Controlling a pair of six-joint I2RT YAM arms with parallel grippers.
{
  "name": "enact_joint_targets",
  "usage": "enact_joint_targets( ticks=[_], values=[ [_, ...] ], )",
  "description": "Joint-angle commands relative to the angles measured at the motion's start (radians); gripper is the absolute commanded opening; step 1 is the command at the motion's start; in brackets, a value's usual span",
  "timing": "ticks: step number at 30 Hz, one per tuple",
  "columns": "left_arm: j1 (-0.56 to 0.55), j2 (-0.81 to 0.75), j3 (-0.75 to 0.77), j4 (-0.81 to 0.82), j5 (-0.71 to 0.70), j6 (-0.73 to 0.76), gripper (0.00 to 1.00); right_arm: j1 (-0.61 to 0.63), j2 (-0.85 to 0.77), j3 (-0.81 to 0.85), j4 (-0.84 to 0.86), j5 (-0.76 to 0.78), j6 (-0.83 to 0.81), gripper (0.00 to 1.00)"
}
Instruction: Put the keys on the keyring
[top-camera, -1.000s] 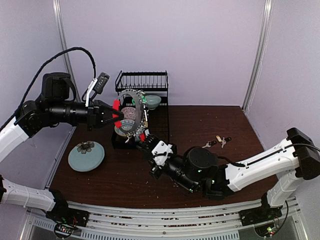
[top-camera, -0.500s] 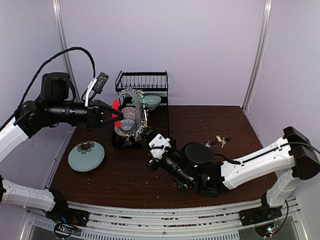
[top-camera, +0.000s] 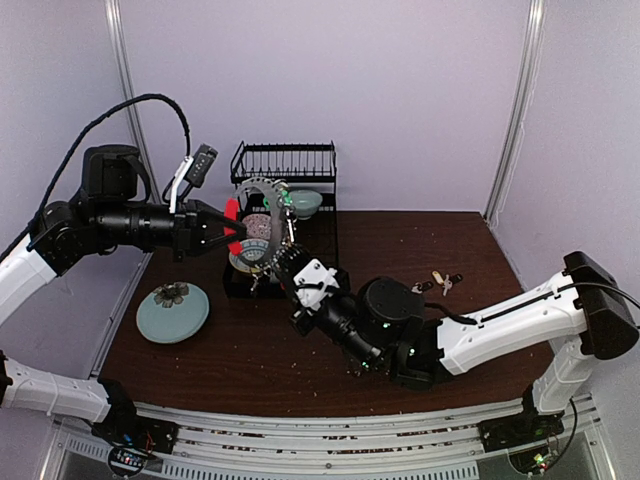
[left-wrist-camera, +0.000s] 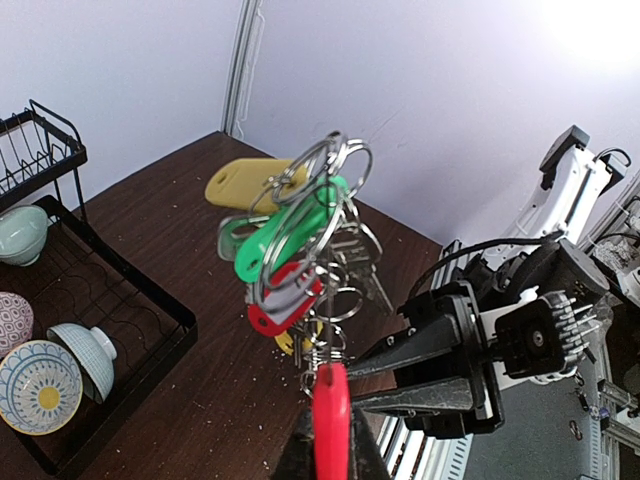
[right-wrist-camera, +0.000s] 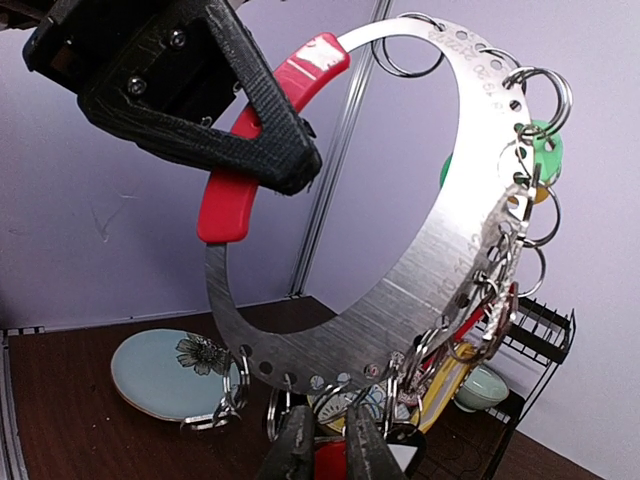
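The keyring (top-camera: 268, 208) hangs in the air over the dish rack (top-camera: 285, 150) just left of centre. It is a thin, stiff metal band carrying a dangling bunch of tagged keys. It is judged light, slippery and apt to swing, so the red clip (right-wrist-camera: 243, 195) is the best hold. The left gripper (top-camera: 224, 231) pinches that clip tight. The right gripper (right-wrist-camera: 322, 448) sits just under the bunch, fingers nearly together; whether they hold a key cannot be told. The loose keys (top-camera: 436, 283) lie on the table (top-camera: 400, 235), right.

The dark brown worktop (top-camera: 400, 240) carries a black wire dish rack (top-camera: 284, 147), a pale blue plate (top-camera: 165, 322) to the rack's left and loose keys (top-camera: 437, 283) to its right.
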Motion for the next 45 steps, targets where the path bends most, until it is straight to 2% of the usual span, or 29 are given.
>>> enact_joint_targets(
  ticks=[1, 15, 27, 30, 34, 39, 45],
  values=[
    [-0.001, -0.024, 0.005, 0.088, 0.004, 0.01, 0.0, -0.007, 0.016, 0.036, -0.007, 0.027, 0.011, 0.14],
    [0.0, -0.033, 0.0, 0.088, -0.001, 0.017, 0.0, -0.006, 0.023, 0.063, -0.037, 0.027, 0.051, 0.21],
    [0.0, -0.044, -0.004, 0.087, -0.006, 0.019, 0.0, -0.009, 0.014, 0.056, -0.042, 0.074, 0.048, 0.0],
    [0.0, -0.053, -0.02, 0.078, -0.038, 0.019, 0.0, -0.01, -0.014, 0.039, -0.062, 0.056, 0.048, 0.0],
    [-0.001, -0.04, -0.05, 0.044, -0.11, -0.001, 0.0, -0.016, -0.108, -0.006, -0.152, -0.087, 0.056, 0.0],
    [-0.001, -0.06, -0.145, 0.135, -0.063, -0.066, 0.0, -0.072, -0.225, -0.046, -0.28, -0.32, 0.159, 0.0],
    [0.0, -0.102, -0.27, 0.235, -0.031, -0.139, 0.0, -0.116, -0.292, -0.063, -0.345, -0.451, 0.205, 0.0]
  ],
)
